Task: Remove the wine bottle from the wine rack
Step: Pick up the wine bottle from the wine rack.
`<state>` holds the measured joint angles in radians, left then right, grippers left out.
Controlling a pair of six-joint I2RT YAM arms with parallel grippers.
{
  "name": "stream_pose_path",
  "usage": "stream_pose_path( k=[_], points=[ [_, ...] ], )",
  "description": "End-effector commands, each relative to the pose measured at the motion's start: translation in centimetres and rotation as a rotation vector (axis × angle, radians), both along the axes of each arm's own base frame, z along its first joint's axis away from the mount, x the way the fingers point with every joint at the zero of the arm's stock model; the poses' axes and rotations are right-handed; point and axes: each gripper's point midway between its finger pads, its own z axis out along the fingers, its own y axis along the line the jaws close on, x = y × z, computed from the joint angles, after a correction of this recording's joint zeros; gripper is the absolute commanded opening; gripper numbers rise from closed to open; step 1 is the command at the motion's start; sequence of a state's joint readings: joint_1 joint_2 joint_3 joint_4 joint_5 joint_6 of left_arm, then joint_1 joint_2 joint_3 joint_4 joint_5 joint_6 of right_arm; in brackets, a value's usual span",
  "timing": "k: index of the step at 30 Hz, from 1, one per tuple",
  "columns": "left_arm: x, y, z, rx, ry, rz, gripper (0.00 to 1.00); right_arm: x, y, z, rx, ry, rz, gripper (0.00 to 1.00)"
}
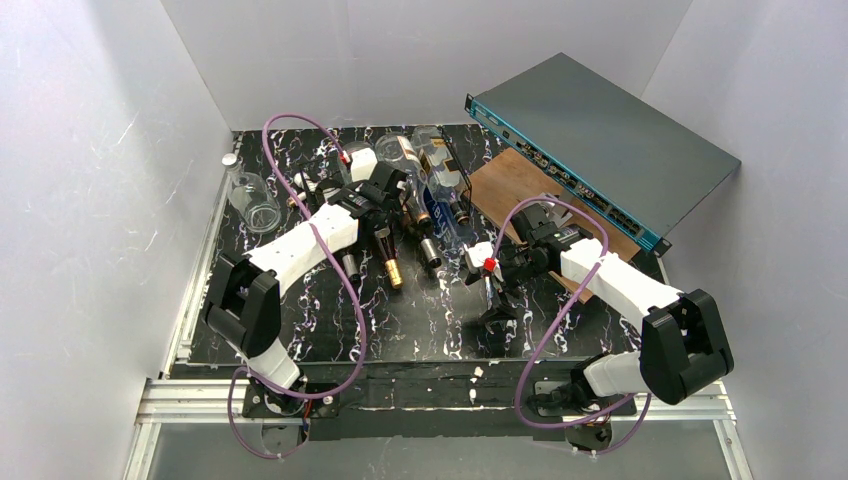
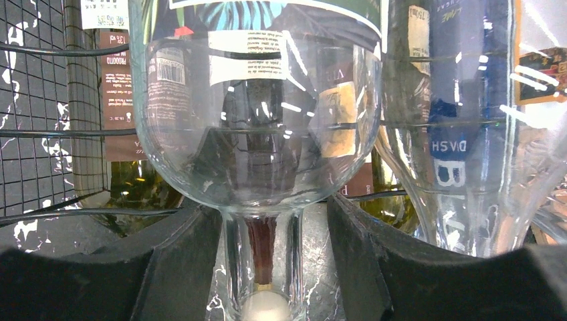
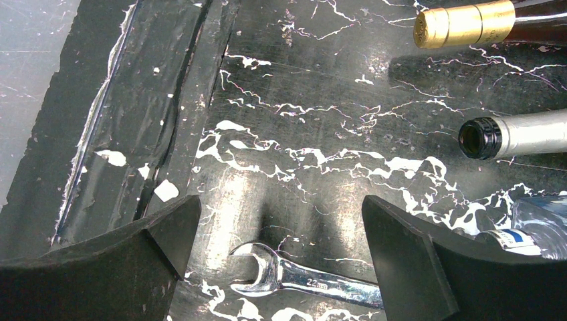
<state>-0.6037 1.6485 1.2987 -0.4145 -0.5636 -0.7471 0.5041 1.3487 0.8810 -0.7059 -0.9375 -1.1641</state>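
A clear glass wine bottle (image 2: 261,134) lies on the black wire wine rack (image 2: 60,134), neck towards my left wrist camera. My left gripper (image 2: 271,221) is open with its jaws on either side of the neck. The left finger (image 2: 167,261) is against the glass. A strip of table shows between the neck and the right finger (image 2: 381,261). In the top view the left gripper (image 1: 385,200) is at the rack (image 1: 452,165), among several bottles. My right gripper (image 1: 478,270) is open and empty above the table, away from the rack. It also shows in the right wrist view (image 3: 281,207).
A blue-labelled clear bottle (image 2: 461,100) lies right of the held neck and a dark bottle (image 2: 120,80) behind. A 22 mm wrench (image 3: 307,281) lies under the right gripper, near a gold-capped neck (image 3: 461,23) and an open neck (image 3: 488,137). A grey teal-edged box (image 1: 600,140) leans at back right, and a glass jar (image 1: 255,200) stands left.
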Motion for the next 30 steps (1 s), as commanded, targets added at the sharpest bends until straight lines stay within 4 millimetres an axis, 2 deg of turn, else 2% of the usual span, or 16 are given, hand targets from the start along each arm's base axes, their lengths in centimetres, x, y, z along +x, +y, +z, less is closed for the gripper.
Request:
stream_pose_path(
  k=[1,15,20,24,30],
  points=[
    [0.78,0.41,1.02,0.014,-0.027,0.013,0.53,0.57,0.23,1.29,0.033,-0.049,0.005,1.00],
    [1.27,0.50,0.20,0.050,-0.012,0.004,0.52,0.54,0.22,1.17,0.030,-0.048,0.007,1.00],
    [1.40,0.71,0.17,0.078,-0.017,-0.011,0.46,0.53,0.22,1.17,0.030,-0.048,0.008,1.00],
    [1.44,0.85,0.10,0.098,-0.015,-0.019,0.36,0.55,0.20,1.15,0.029,-0.049,0.007,1.00],
    [1.27,0.64,0.81,0.091,-0.022,-0.043,0.02,0.56,0.18,1.16,0.028,-0.051,0.007,1.00]
  ],
)
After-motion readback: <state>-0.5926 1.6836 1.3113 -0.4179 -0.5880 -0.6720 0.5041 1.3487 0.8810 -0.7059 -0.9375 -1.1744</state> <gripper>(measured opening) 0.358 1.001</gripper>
